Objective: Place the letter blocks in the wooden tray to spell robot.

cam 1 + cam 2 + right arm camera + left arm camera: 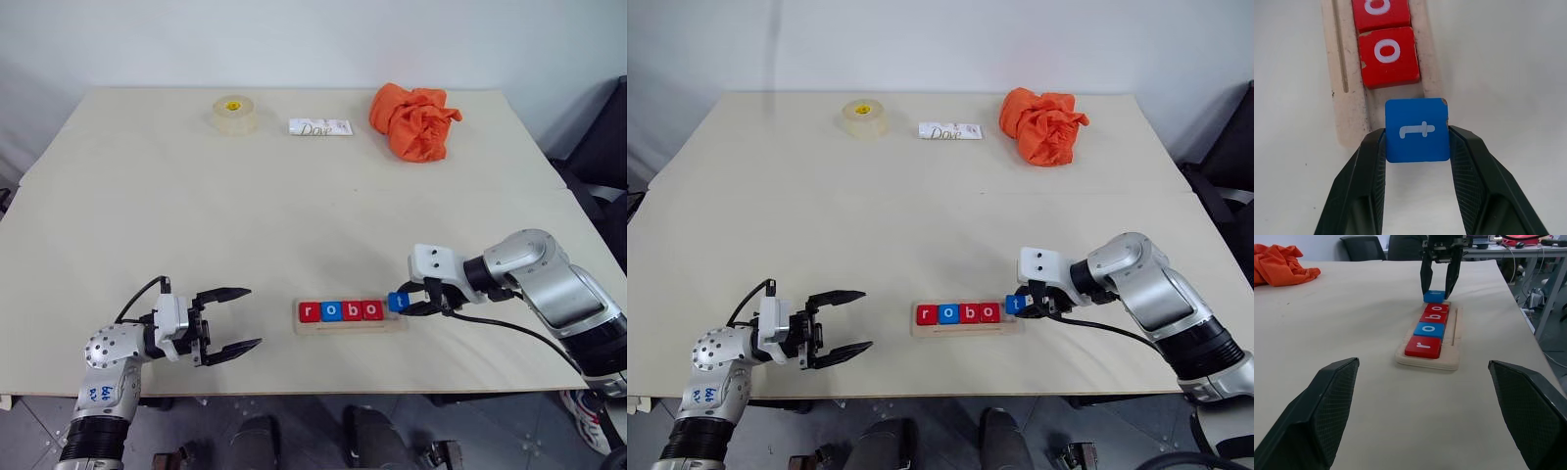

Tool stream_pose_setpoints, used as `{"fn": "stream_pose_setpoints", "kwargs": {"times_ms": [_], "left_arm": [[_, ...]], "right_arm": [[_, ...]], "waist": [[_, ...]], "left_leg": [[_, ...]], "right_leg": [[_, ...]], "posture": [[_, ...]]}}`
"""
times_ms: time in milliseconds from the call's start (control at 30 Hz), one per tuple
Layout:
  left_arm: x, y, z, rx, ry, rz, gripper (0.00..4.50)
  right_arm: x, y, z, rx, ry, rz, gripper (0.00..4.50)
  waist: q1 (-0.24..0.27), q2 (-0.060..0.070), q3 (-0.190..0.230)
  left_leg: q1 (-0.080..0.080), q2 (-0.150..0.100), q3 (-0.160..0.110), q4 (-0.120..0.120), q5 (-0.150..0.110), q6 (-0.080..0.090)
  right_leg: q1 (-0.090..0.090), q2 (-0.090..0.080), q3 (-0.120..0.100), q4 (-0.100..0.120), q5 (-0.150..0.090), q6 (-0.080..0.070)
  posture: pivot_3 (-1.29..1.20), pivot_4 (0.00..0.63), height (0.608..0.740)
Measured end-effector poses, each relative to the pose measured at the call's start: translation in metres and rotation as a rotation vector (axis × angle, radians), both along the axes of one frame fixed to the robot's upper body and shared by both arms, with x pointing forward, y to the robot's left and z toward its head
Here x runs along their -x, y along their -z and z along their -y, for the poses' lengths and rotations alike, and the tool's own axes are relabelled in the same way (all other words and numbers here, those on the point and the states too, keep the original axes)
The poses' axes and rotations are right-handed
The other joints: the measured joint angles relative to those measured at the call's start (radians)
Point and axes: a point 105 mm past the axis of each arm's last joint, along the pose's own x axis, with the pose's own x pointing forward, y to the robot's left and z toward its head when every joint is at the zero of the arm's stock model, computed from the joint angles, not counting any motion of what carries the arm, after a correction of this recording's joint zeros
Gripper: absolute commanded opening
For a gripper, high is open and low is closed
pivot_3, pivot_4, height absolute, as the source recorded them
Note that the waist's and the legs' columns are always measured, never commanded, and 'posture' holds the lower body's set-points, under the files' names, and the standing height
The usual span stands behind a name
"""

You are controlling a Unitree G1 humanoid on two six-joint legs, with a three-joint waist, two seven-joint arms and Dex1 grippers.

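Observation:
The wooden tray (351, 326) lies near the table's front edge and holds four letter blocks in a row: red r (310, 311), blue o (330, 311), red b (351, 310), red o (371, 309). My right gripper (404, 303) is shut on the blue t block (1417, 129), held just above the tray's right end, next to the last red o (1387, 55). My left gripper (235, 318) stands open to the left of the tray, nothing between its fingers (1317, 411).
At the table's far side sit a roll of tape (234, 113), a white Dove bar (319, 126) and a crumpled orange cloth (413, 120). A black cable (509, 328) trails from my right wrist over the table's front right.

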Motion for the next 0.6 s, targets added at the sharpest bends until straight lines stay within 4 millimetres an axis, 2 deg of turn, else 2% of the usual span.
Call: {"fn": "stream_pose_setpoints", "kwargs": {"times_ms": [233,600], "left_arm": [[0.0,0.0,-0.001,0.004,-0.015,-0.002,4.5],[-0.001,0.0,0.0,0.006,-0.018,0.001,4.5]], "right_arm": [[0.006,0.006,-0.009,0.002,-0.049,-0.039,1.45],[0.005,0.007,-0.016,0.004,-0.061,-0.025,1.45]], "waist": [[0.0,0.0,0.0],[0.0,0.0,0.0]], "left_leg": [[0.0,0.0,0.0,0.0,0.0,0.0],[0.0,0.0,0.0,0.0,0.0,0.0]], "right_leg": [[0.0,0.0,0.0,0.0,0.0,0.0],[0.0,0.0,0.0,0.0,0.0,0.0]], "posture": [[0.0,0.15,0.74],[0.0,0.15,0.74]]}}
